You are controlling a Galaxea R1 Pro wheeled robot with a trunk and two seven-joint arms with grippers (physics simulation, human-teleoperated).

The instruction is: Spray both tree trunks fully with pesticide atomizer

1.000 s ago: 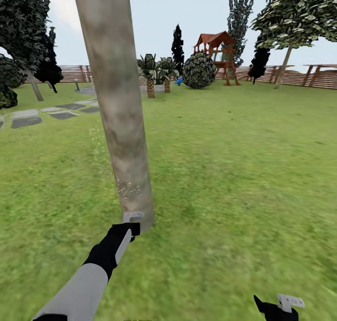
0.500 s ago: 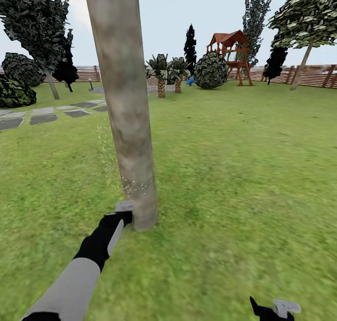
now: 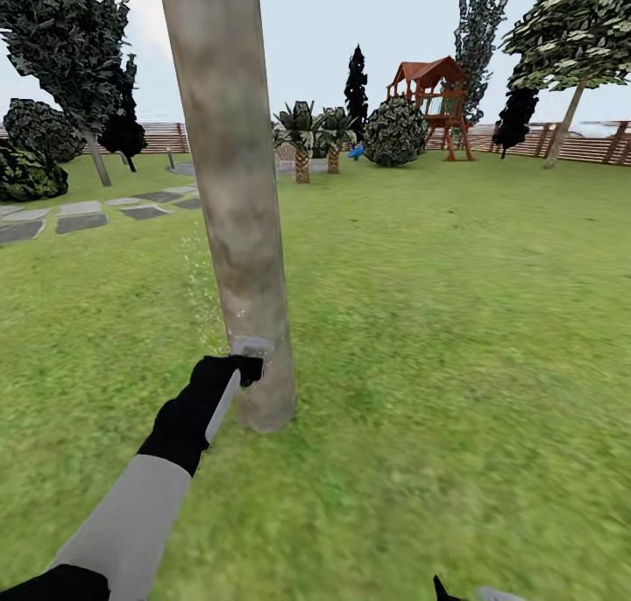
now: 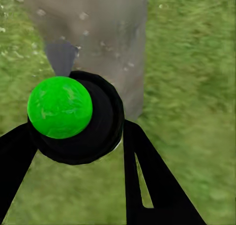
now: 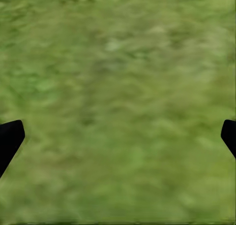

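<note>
A thick mottled grey-brown tree trunk (image 3: 232, 189) rises just ahead of me on the grass. My left gripper (image 3: 248, 356) is held against its lower part, a little above the ground. In the left wrist view the left gripper (image 4: 78, 131) is shut on the pesticide atomizer (image 4: 96, 121), a round black body with a bright green cap, pointed at the trunk (image 4: 103, 33). Fine whitish specks of pesticide (image 3: 200, 299) hang along the trunk's left side. My right gripper (image 5: 118, 136) is open over bare grass, low at the head view's bottom edge (image 3: 478, 594).
Grey stepping stones (image 3: 79, 214) lie at the left. A brown slat fence (image 3: 587, 145) rings the lawn. Far off stand palms (image 3: 302, 132), a round bush (image 3: 396, 132), a red play tower (image 3: 434, 102) and a leafy tree (image 3: 570, 31). Open grass spreads to the right.
The view shifted between the oldest frame and the later ones. Since half a second ago my left gripper has risen along the trunk, and my right gripper has sunk towards the bottom edge.
</note>
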